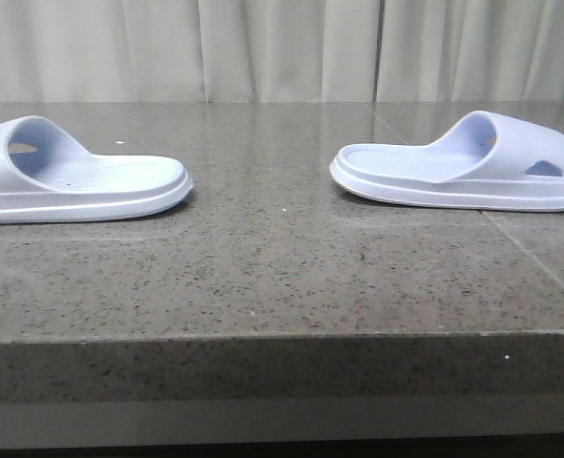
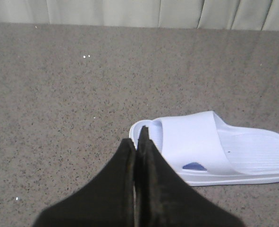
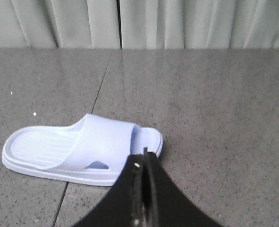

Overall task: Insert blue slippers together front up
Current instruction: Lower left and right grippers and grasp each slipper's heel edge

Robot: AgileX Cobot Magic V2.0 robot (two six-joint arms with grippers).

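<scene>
Two pale lavender-blue slippers lie flat, soles down, on a speckled grey stone table. One slipper (image 1: 67, 176) is at the far left, its heel end pointing to the middle. The other slipper (image 1: 472, 167) is at the right, its heel end also pointing to the middle. A wide gap lies between them. Neither gripper shows in the front view. My left gripper (image 2: 136, 137) is shut and empty, its tips near the toe end of the left slipper (image 2: 215, 149). My right gripper (image 3: 145, 156) is shut and empty near the toe end of the right slipper (image 3: 82, 151).
The stone table (image 1: 272, 277) has a front edge close to the camera. A tile seam (image 1: 534, 262) runs under the right slipper. A pale curtain (image 1: 282, 48) hangs behind the table.
</scene>
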